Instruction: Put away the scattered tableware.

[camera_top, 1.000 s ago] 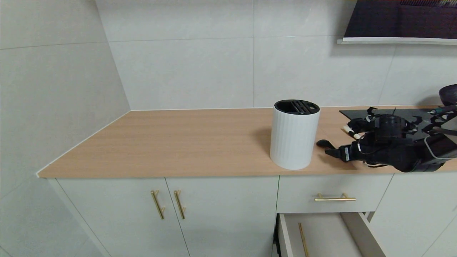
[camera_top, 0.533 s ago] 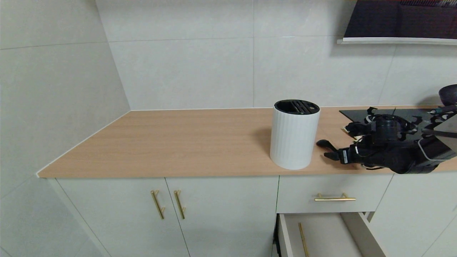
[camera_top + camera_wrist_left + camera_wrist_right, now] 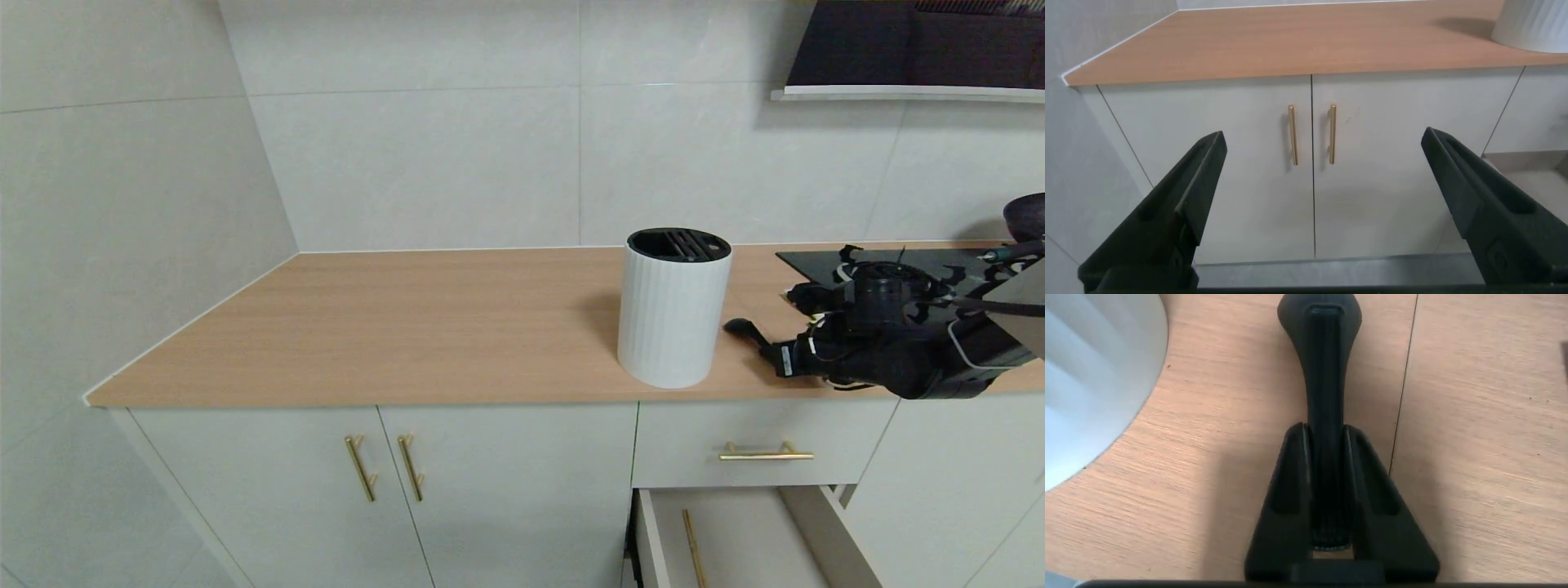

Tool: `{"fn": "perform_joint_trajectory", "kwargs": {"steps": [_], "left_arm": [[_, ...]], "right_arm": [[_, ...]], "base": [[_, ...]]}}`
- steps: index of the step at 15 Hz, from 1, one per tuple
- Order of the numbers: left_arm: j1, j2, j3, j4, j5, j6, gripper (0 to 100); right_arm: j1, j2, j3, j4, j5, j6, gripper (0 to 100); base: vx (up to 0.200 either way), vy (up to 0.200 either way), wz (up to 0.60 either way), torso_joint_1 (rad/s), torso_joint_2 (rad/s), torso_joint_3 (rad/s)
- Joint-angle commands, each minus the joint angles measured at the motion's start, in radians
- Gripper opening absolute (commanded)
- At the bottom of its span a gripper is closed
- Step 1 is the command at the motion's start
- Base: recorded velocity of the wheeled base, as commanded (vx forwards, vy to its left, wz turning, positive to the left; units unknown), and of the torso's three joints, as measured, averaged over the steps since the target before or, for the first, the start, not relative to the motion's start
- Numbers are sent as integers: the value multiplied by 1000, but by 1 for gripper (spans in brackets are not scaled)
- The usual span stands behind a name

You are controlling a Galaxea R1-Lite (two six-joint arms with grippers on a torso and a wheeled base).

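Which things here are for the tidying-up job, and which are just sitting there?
For the job: black utensil handle; right gripper, its fingers shut on it; white holder beside it.
Just there: cooktop; open drawer; cabinet doors.

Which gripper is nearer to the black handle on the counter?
Right: the right gripper grips the black handle; the left gripper is open, facing the cabinet doors.
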Motion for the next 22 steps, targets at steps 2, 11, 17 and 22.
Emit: {"fn": "perform_joint_trajectory", "kwargs": {"steps": [2, 11, 17, 22], "left_arm": [[0, 0, 0, 0, 1, 0, 100], [0, 0, 0, 0, 1, 0, 100], [0, 0, 0, 0, -1, 0, 100], [0, 0, 0, 0, -1, 0, 100]], "right_arm": [[-1, -31, 2, 5, -3, 5, 0], [20, -613, 216, 407, -33, 186, 0], [35, -883, 473, 462, -52, 180, 0], [49, -932, 589, 458, -67, 156, 0]], "base": [[0, 0, 0, 0, 0, 0], [0, 0, 0, 0, 0, 0], [0, 0, 0, 0, 0, 0], [0, 0, 0, 0, 0, 0]]}}
